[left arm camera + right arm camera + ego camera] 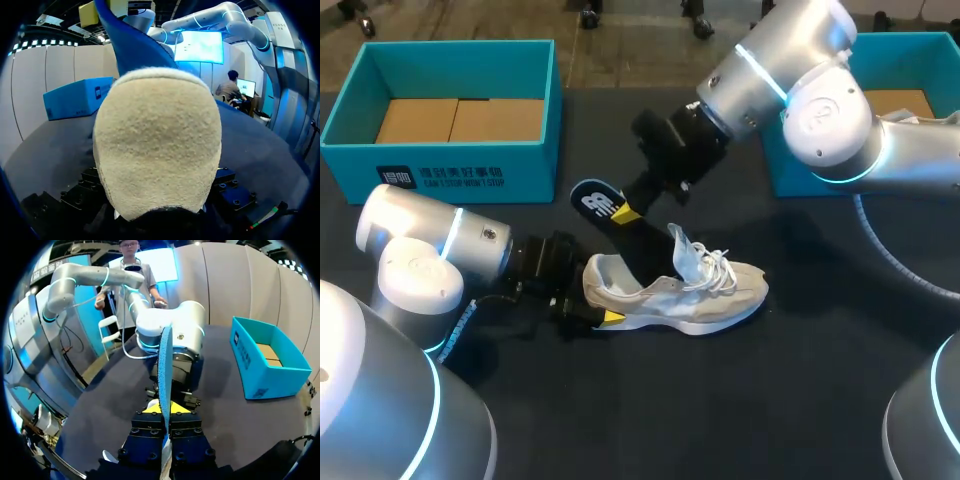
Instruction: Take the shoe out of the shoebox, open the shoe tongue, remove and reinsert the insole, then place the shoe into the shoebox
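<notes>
The blue insole (600,203) is pinched edge-on by the closed right jaws, its lower end in the shoe (680,292), whose heel is gripped by the left jaws and thus steadied on the desk (770,400), outside the shoebox (535,160).

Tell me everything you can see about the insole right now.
The insole is a thin, foam-like pad, dark blue with a white logo at its rounded heel end. It slants upward, heel end raised above the table, while its front end dips into the opening of the beige shoe. The right gripper is shut on it near the heel end, one finger on each face; the right wrist view shows it edge-on between them. How far it sits inside the shoe is hidden.
</notes>
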`<state>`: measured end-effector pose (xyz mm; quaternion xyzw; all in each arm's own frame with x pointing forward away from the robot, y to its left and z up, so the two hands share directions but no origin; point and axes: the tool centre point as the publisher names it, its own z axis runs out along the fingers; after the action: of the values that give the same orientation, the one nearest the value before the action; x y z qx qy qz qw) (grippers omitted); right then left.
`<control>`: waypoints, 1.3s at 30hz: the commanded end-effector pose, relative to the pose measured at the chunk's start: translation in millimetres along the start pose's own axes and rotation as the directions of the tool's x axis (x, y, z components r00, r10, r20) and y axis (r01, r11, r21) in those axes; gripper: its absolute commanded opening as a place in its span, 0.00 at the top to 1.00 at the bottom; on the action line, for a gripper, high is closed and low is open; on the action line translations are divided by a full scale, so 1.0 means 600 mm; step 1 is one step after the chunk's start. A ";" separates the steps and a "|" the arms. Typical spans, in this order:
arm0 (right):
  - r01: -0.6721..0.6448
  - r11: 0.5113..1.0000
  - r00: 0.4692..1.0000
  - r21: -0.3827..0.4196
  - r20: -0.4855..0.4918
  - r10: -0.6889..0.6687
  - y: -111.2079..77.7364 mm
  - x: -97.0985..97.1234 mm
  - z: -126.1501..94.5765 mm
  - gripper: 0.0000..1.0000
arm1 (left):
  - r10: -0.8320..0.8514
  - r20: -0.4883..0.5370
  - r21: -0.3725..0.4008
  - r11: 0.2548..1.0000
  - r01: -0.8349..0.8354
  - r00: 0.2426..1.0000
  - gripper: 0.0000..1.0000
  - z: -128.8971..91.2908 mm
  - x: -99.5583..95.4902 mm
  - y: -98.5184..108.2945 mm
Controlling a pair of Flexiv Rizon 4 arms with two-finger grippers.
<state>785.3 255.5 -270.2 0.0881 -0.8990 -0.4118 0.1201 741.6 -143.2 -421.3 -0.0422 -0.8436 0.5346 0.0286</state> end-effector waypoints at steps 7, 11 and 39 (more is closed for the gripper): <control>-0.161 0.968 0.984 -0.190 0.048 0.173 0.061 -0.043 -0.033 1.00 | 0.001 0.001 -0.002 1.000 -0.001 1.000 1.00 0.000 0.000 0.001; -0.205 0.949 0.974 -0.241 0.051 0.223 0.092 -0.050 -0.058 1.00 | 0.001 0.001 -0.002 1.000 -0.001 1.000 1.00 0.000 0.000 0.001; -0.125 0.884 0.923 -0.450 0.275 0.270 0.237 -0.055 -0.213 1.00 | 0.001 0.001 -0.002 1.000 -0.001 1.000 1.00 0.000 0.000 0.001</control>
<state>848.9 266.1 -85.3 -0.1006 -0.8003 -0.5903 0.0301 741.7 -143.1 -421.4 -0.0422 -0.8436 0.5345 0.0286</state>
